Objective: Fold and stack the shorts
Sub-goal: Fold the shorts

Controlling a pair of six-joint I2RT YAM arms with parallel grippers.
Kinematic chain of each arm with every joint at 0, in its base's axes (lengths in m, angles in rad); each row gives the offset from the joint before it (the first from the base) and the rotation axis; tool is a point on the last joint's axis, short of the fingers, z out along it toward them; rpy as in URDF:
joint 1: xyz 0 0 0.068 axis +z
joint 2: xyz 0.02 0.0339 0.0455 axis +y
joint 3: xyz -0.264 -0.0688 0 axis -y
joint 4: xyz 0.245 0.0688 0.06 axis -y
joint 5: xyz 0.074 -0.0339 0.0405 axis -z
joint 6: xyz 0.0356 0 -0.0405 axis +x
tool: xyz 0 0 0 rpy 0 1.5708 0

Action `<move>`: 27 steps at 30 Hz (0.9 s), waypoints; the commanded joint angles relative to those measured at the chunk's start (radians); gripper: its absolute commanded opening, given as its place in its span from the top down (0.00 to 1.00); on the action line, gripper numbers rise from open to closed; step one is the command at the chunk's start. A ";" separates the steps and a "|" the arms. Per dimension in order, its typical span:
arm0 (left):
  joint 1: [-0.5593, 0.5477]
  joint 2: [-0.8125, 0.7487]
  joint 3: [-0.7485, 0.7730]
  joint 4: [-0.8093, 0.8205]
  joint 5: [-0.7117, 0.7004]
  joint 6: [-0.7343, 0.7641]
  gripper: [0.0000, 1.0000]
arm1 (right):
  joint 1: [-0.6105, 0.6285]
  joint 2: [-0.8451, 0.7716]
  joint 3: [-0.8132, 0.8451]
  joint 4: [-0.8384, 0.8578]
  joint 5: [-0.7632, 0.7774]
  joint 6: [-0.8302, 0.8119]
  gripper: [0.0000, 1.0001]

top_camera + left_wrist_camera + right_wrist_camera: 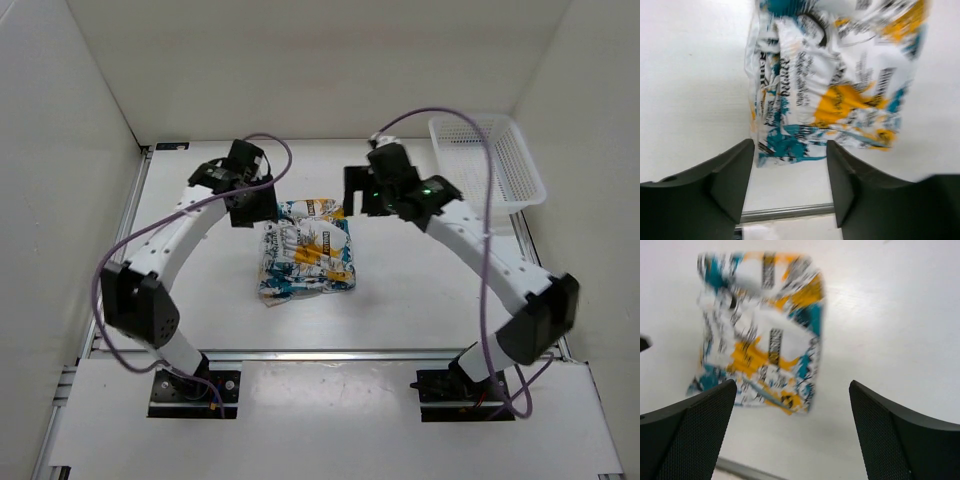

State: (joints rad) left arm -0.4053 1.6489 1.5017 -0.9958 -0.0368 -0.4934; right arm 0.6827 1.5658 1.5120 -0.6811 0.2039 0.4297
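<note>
Shorts [305,250]: compact folded bundle, flat on table [420,300] centre, between arms.
Left gripper [788,172]: jaws parted, empty, near far left corner of shorts.
Right gripper [791,405]: jaws wide, empty, near far right corner.
Basket [500,160]: far right.

Robotics lab bench, white enclosure walls [60,150], aluminium frame rail [330,353]

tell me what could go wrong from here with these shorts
The shorts lie folded but rumpled, and a loose bit sticks out at the near-left corner, so the fold may spring open if nudged. The left pincer and right pincer both hang open close by the far corners. A low pass could snag the fabric and drag it out of shape.
</note>
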 commanded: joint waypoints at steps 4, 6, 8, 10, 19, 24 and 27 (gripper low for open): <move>0.022 -0.219 0.077 -0.101 -0.121 0.006 0.25 | -0.139 -0.200 -0.096 -0.149 0.327 0.038 0.00; 0.033 -0.291 0.063 -0.092 -0.165 -0.007 0.25 | -0.188 -0.275 -0.154 -0.161 0.382 0.038 0.00; 0.043 -0.340 0.046 -0.066 -0.211 -0.033 0.25 | -0.219 -0.352 -0.214 -0.161 0.405 0.038 0.00; 0.052 -0.408 0.032 -0.057 -0.293 -0.045 0.25 | -0.273 -0.394 -0.243 -0.173 0.416 0.047 0.00; 0.053 -0.646 -0.049 -0.027 -0.517 -0.138 0.06 | -0.307 -0.506 -0.314 -0.261 0.575 0.118 0.00; 0.053 -0.745 -0.103 -0.018 -0.565 -0.168 0.00 | -0.307 -0.541 -0.334 -0.298 0.627 0.146 0.00; 0.053 -0.770 -0.153 -0.018 -0.583 -0.178 0.00 | -0.307 -0.550 -0.343 -0.282 0.618 0.130 0.02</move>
